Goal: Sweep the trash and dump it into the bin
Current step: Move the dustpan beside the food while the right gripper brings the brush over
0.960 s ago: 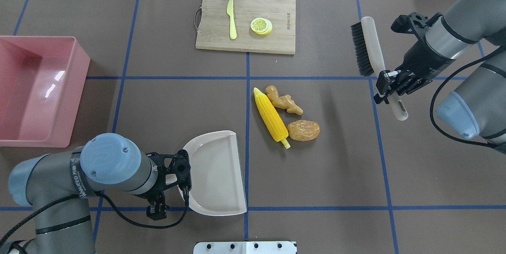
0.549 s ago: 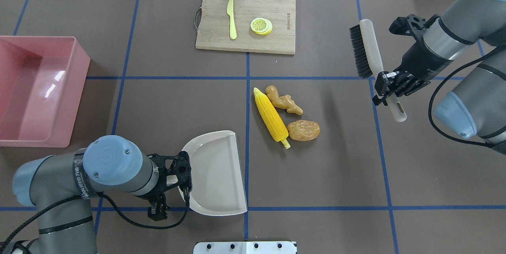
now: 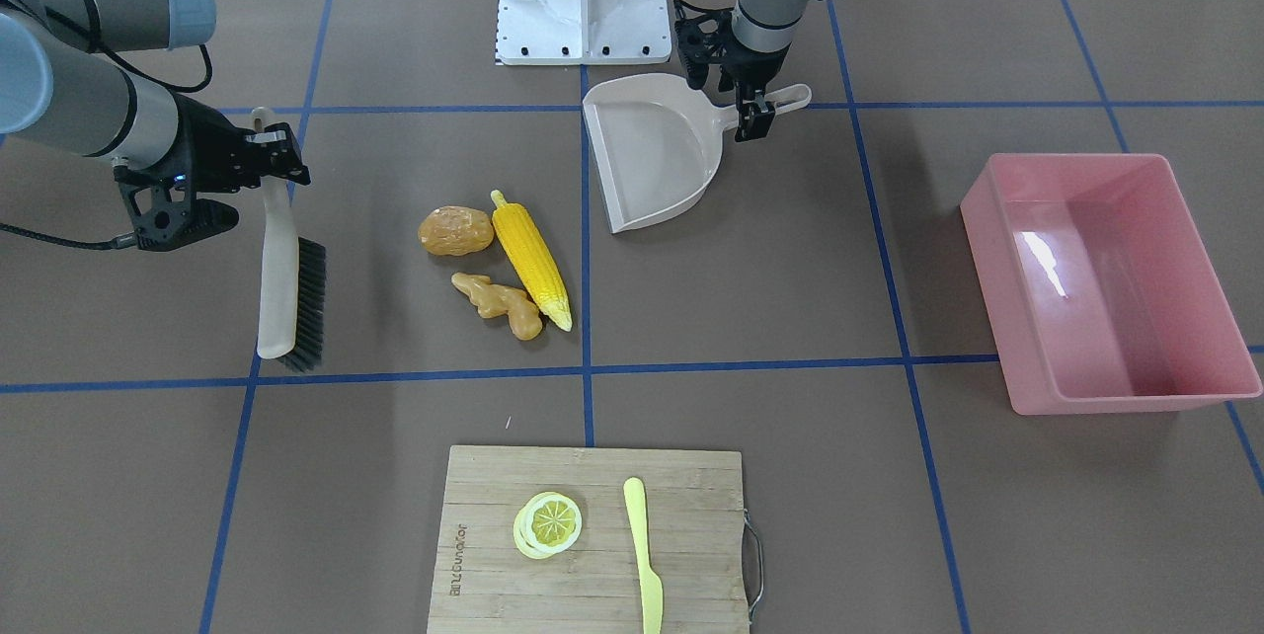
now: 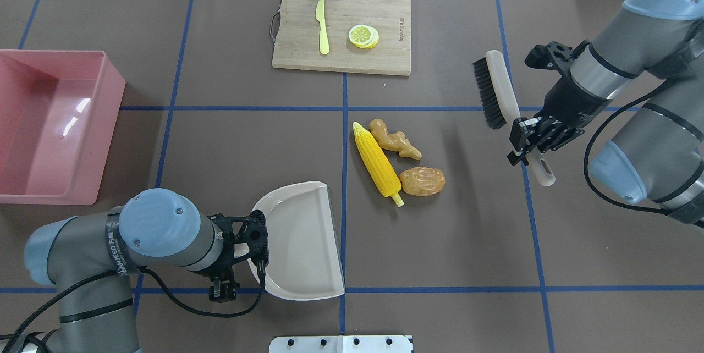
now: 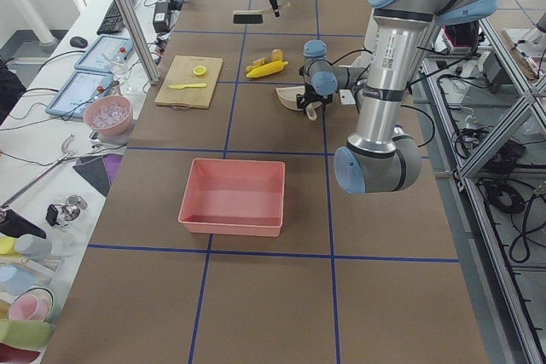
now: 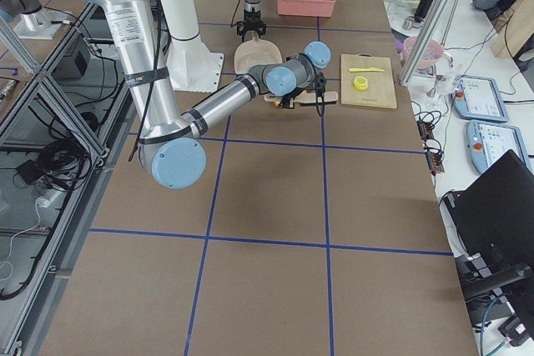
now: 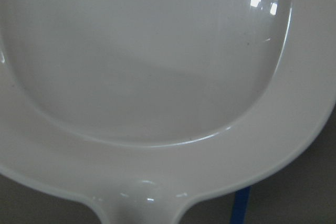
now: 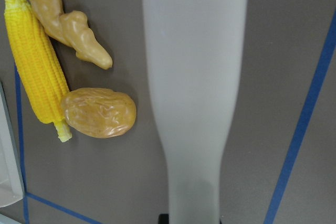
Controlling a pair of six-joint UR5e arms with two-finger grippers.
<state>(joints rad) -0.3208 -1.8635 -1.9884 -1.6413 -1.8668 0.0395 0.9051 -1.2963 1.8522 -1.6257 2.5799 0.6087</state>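
The trash is lying in a tight cluster mid-table: the corn cob (image 4: 377,165), the potato (image 4: 422,181) and the ginger root (image 4: 395,139), none of it swept. My right gripper (image 4: 528,144) is clamping the handle of the brush (image 4: 498,89), whose bristles are facing the cluster from well off to its right; I cannot tell whether they are touching the table. My left gripper (image 3: 752,120) is only starting to close around the handle of the dustpan (image 4: 308,243), which is lying flat with its open lip turned toward the corn cob, near it but apart, and holding nothing. The bin (image 4: 110,100) is sitting well apart at my far left, and I am seeing nothing inside it. So I am judging only the brush in hand, with the sweep, lift and dump all left.
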